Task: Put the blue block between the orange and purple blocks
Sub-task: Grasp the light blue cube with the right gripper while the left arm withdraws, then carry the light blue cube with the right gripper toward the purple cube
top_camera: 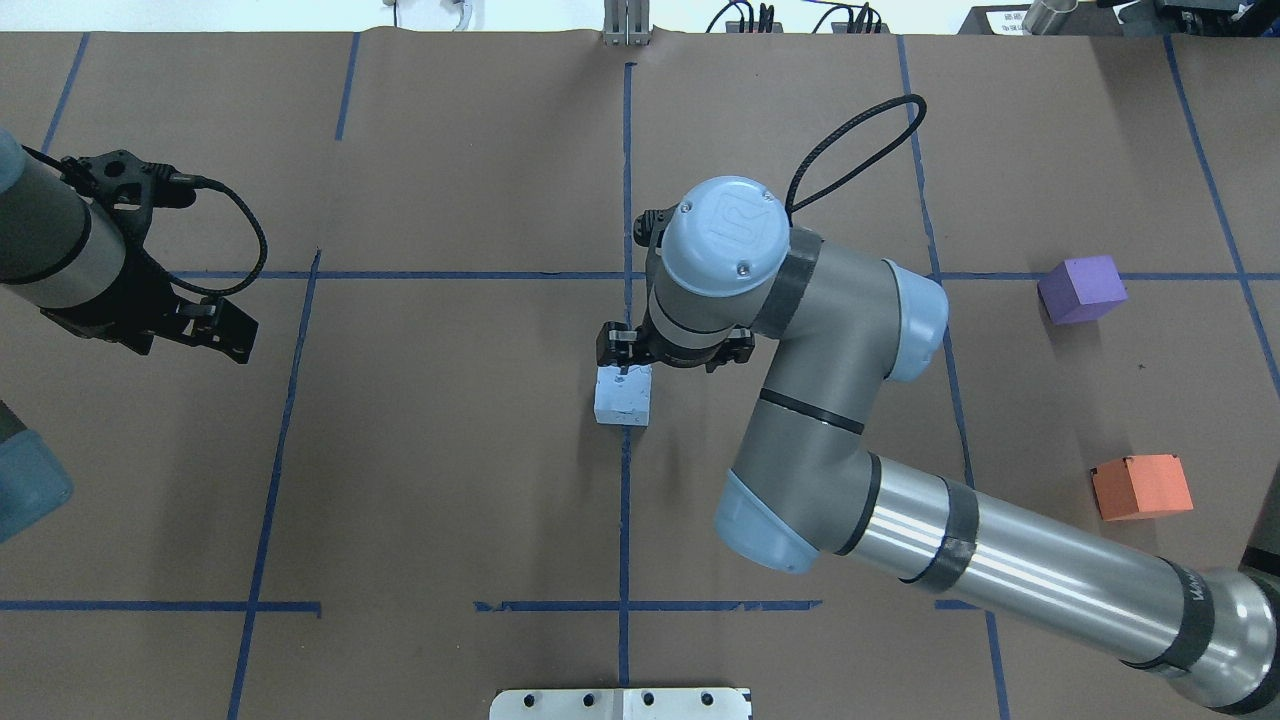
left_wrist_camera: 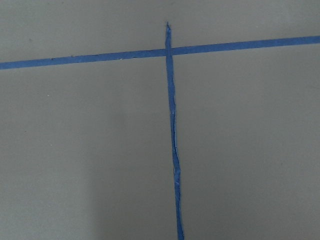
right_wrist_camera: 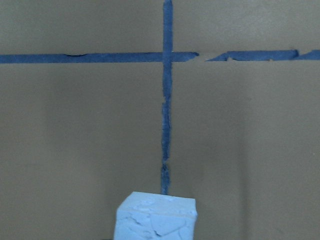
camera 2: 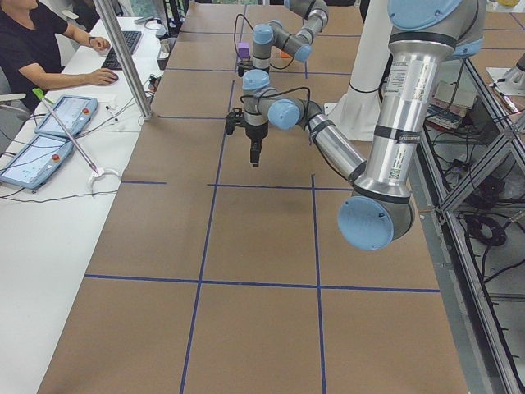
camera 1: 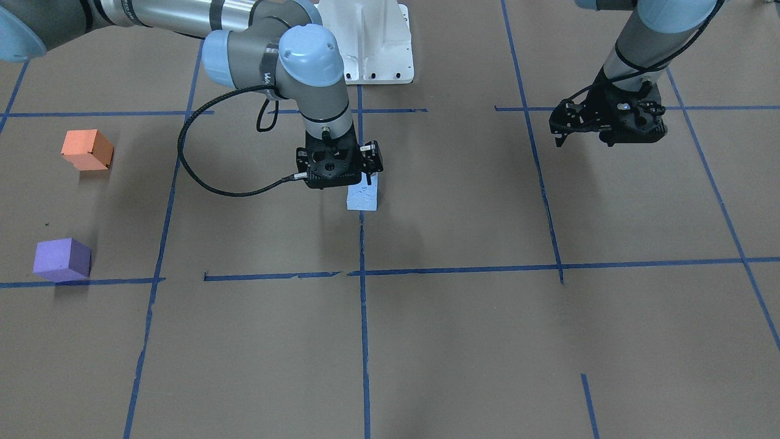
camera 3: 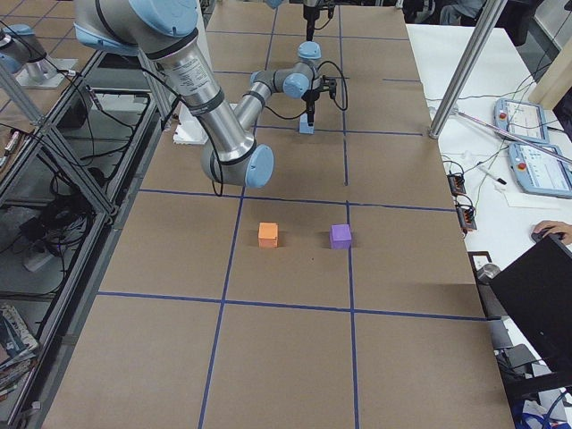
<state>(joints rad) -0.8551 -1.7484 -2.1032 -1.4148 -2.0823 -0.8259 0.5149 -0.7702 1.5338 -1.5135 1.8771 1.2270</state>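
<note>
The blue block [camera 1: 362, 196] rests on the brown table at its middle, on a blue tape line; it also shows in the overhead view [top_camera: 623, 396] and low in the right wrist view [right_wrist_camera: 156, 217]. My right gripper [camera 1: 367, 177] hangs straight over it, fingertips above the block's top, apparently open; the fingers are mostly hidden under the wrist. The orange block [camera 1: 88, 150] and purple block [camera 1: 62, 259] sit apart at my far right, with bare table between them [top_camera: 1115, 385]. My left gripper [camera 1: 559, 139] hovers empty over bare table, apparently open.
Blue tape lines [camera 1: 363, 341] split the table into squares. The robot's white base plate [camera 1: 372, 42] stands at the table's near edge. In the side views, an operator and tablets [camera 2: 61, 115] are at a desk beyond the far edge.
</note>
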